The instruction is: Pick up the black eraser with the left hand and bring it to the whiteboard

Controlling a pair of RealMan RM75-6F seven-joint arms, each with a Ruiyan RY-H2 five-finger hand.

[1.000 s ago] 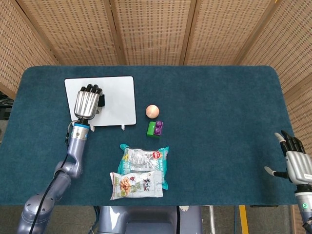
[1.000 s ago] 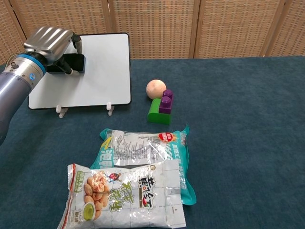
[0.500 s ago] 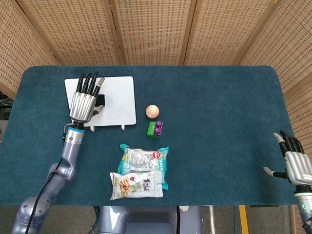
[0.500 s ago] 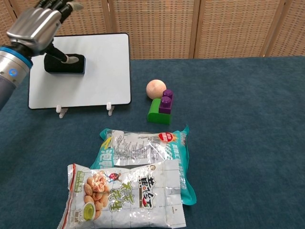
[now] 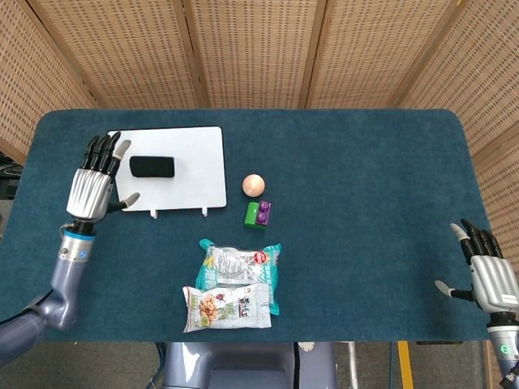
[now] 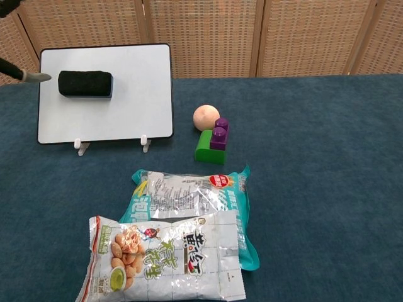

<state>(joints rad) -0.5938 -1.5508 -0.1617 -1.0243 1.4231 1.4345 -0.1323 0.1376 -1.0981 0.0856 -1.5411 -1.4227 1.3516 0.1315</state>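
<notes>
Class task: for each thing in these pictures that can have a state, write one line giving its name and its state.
Eraser: lying on the whiteboard, not held.
Whiteboard: propped on small feet, unmarked.
Left robot hand: fingers spread, holding nothing, left of the whiteboard.
Right robot hand: fingers apart, holding nothing.
Snack bags: two, overlapping, flat.
Blocks: purple sits on green.
</notes>
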